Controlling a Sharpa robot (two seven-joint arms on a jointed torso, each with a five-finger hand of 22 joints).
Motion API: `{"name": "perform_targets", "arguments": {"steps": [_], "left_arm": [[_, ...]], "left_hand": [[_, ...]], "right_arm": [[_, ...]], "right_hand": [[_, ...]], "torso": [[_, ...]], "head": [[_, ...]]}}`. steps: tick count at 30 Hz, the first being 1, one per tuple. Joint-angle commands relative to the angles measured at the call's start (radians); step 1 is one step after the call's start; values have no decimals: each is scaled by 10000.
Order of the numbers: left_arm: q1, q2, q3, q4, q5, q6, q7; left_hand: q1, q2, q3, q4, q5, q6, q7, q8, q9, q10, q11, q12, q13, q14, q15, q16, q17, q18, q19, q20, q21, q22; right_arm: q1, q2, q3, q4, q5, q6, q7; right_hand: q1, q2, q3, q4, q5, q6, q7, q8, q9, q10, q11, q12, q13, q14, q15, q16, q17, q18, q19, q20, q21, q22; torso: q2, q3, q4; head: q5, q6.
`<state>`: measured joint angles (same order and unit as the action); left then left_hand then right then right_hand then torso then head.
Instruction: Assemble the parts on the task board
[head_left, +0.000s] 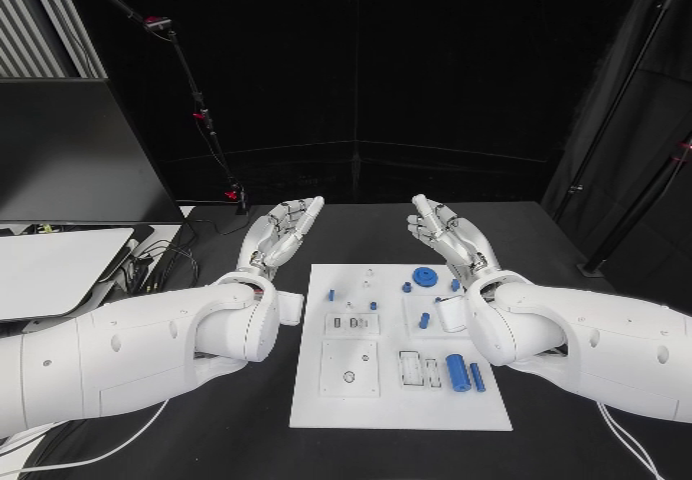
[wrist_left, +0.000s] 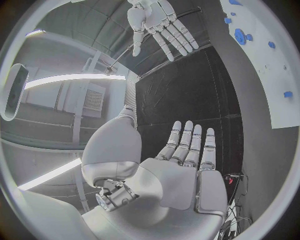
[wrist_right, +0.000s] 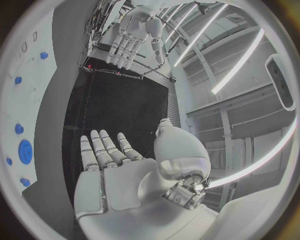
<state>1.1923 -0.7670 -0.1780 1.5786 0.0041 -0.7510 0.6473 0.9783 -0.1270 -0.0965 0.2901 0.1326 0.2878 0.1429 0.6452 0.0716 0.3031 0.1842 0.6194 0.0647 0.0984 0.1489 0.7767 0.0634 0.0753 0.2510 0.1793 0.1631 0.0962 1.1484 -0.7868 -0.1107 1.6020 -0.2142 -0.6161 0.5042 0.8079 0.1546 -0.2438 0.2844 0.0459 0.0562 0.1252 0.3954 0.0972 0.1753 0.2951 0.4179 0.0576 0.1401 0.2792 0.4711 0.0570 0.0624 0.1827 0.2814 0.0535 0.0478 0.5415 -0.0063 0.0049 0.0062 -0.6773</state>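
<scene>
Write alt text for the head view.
Both hands, left hand and right hand, are raised open above the far end of the white task board, holding nothing. Small blue parts lie on the board, untouched, on a black table.

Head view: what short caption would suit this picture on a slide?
Left robot hand and right robot hand raised open, holding nothing, above the white task board with its small blue parts.

You get head camera looking forward and moderately down at task board (head_left: 401, 345). Wrist cameras sit close behind each palm, facing along fingers; each also catches opposite hand and board edge.
</scene>
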Motion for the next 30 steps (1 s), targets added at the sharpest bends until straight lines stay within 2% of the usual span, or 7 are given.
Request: {"name": "perform_targets", "arguments": {"steps": [1, 9, 10, 11, 12, 21, 30], "left_arm": [[229, 32, -192, 48, -181, 336, 3216], [565, 64, -586, 79, -223, 438, 4124], [571, 64, -593, 79, -224, 440, 4140], [570, 254, -594, -210, -223, 563, 4011], [570, 268, -594, -225, -223, 570, 4000], [571, 334, -594, -280, -223, 657, 3916], [573, 359, -594, -347, -223, 795, 3850]], "left_hand": [[297, 17, 16, 99, 79, 134, 920, 198, 22, 131, 51, 188, 20, 30, 126, 220, 24, 161, 113, 30, 73, 33], [317, 81, 63, 95, 84, 141, 971, 241, 11, 156, 105, 231, 20, 64, 185, 248, 25, 152, 137, 77, 117, 53], [317, 81, 63, 95, 84, 141, 971, 241, 11, 156, 105, 231, 20, 64, 185, 248, 25, 152, 137, 77, 117, 53], [318, 81, 63, 95, 84, 141, 972, 241, 11, 156, 107, 232, 20, 65, 186, 248, 25, 151, 137, 78, 117, 53], [321, 86, 68, 96, 84, 141, 989, 248, 8, 161, 125, 240, 20, 74, 206, 254, 25, 147, 132, 94, 119, 53], [311, 81, 69, 97, 84, 116, 1039, 257, -5, 144, 178, 248, 13, 70, 265, 254, 19, 132, 109, 140, 123, 51], [335, 338, 205, 85, 42, 271, 1000, 386, 0, 224, 167, 326, 13, 176, 303, 294, 18, 174, 203, 244, 244, 105]], "right_arm": [[113, -14, -74, 71, -1406, 1066, 53], [162, -17, -126, 88, -1564, 1179, 52], [162, -17, -126, 88, -1564, 1179, 52], [160, -178, -126, 42, -1561, 1210, -35], [160, -192, -127, 42, -1561, 1214, -38], [161, -380, -126, 88, -1564, 1221, -94], [168, -844, -116, 269, -1591, 1637, -453]], "right_hand": [[92, 20, 8, 67, 34, 98, 1732, 57, 14, 15, 48, 45, 9, 12, 50, 60, 8, 121, -15, 84, 65, 9], [122, 32, 12, 67, 33, 93, 1722, 57, 8, 21, 51, 76, 13, 13, 52, 72, 8, 120, -7, 85, 70, 12], [122, 32, 12, 67, 33, 93, 1722, 57, 8, 21, 51, 76, 13, 13, 52, 72, 8, 120, -7, 85, 70, 12], [122, 32, 12, 67, 33, 93, 1722, 57, 8, 21, 51, 76, 13, 13, 52, 72, 8, 120, -7, 85, 70, 12], [122, 32, 12, 67, 33, 93, 1722, 57, 8, 21, 51, 76, 13, 13, 52, 72, 8, 120, -7, 85, 70, 12], [182, 69, 13, 70, 32, 88, 1719, 65, -4, 59, 53, 166, 28, 30, 64, 126, 14, 115, 18, 87, 85, 21], [375, 117, -39, 74, 33, 64, 1585, 147, -38, 295, 64, 562, 87, 461, 56, 708, 92, 119, 104, 79, 153, 52]], "torso": [[0, -3, 4], [0, -3, 4], [0, -3, 4], [13, 1, 9], [17, 4, 15], [179, 71, 76], [568, 128, 137]], "head": [[0, -2], [0, -2], [0, -2], [79, -329], [68, -337], [94, -244], [62, -136]]}}
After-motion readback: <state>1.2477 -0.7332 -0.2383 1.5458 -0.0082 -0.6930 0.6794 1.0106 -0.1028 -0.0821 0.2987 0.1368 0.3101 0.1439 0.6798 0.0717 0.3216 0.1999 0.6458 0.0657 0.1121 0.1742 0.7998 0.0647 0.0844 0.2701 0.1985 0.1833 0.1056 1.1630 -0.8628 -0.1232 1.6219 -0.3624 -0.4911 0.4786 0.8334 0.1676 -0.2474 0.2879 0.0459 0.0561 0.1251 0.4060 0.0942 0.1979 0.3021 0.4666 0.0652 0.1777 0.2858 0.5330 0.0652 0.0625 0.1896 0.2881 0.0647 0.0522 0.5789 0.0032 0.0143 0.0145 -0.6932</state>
